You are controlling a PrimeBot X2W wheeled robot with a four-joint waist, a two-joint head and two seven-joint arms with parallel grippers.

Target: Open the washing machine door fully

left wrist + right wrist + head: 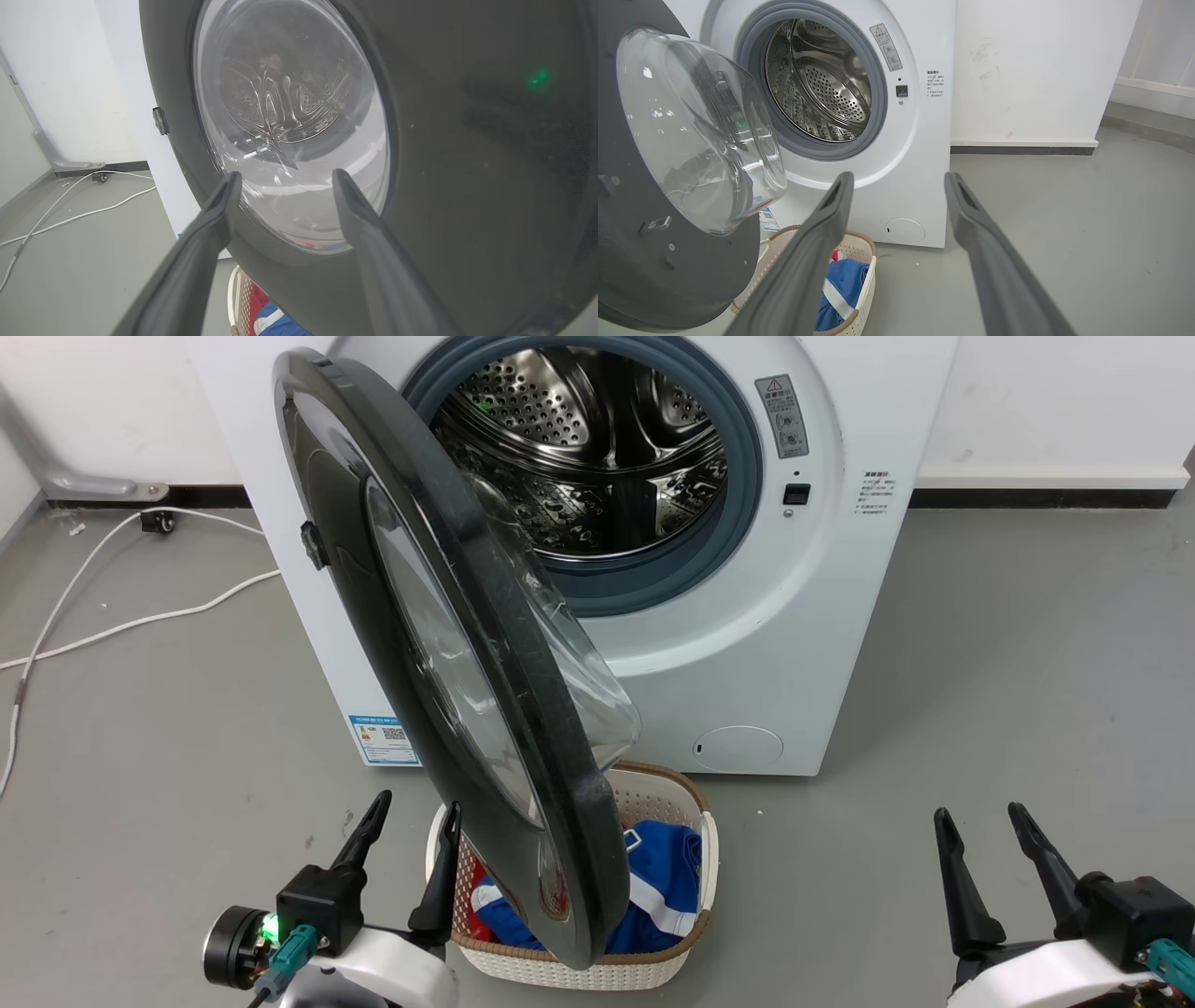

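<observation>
I am recording the washing machine door (457,663) standing roughly half open, hinged off the left of the white machine (747,644). I am judging it rigid, heavy and glossy-slick, its rim offering the best purchase. The left gripper (418,801) and right gripper (978,810) are sitting wide, holding nothing.

Glossy black washing machine door (439,644), white machine (766,644)

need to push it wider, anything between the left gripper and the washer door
Nothing visible: the open left gripper faces the outer side of the washing machine door with no object between. The laundry basket sits below the door's lower edge, not between them.
</observation>
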